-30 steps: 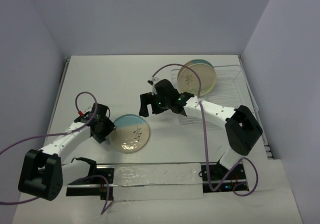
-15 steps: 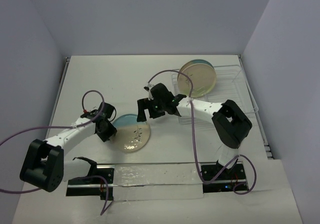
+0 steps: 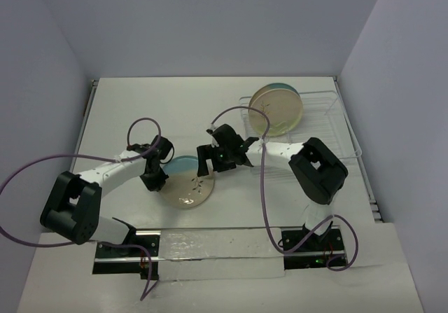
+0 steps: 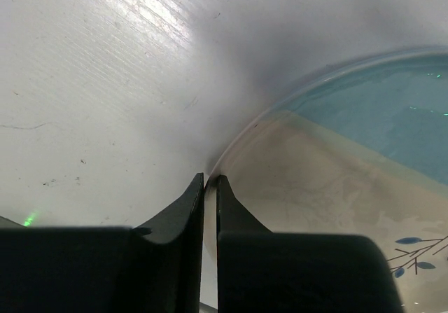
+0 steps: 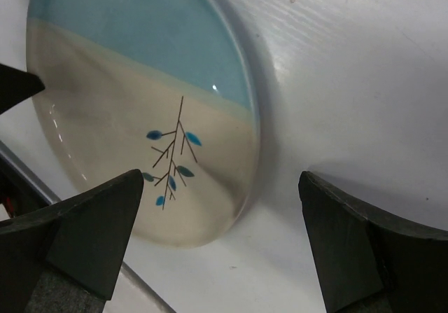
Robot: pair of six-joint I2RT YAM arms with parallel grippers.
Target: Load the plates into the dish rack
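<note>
A half light-blue, half cream plate (image 3: pixel 187 181) with a dark sprig lies flat on the white table. My left gripper (image 3: pixel 155 176) is at its left edge. In the left wrist view the left gripper (image 4: pixel 210 180) is shut on the rim of the plate (image 4: pixel 336 166). My right gripper (image 3: pixel 210 160) hovers open over the plate's upper right edge. In the right wrist view the right gripper (image 5: pixel 220 180) spans the rim of the plate (image 5: pixel 140 103) without touching it. The dish rack (image 3: pixel 329 110) at the back right holds a cream plate (image 3: pixel 276 110) upright, a blue edge showing behind it.
The table's near edge carries a clear strip (image 3: pixel 217 246) between the two arm bases. Purple cables (image 3: pixel 262 187) loop off both arms. Grey walls close in the table at the back and on both sides.
My left gripper has slid right to the plate's left rim and closed on it. The right gripper has moved down to the plate's right edge, staying open.
</note>
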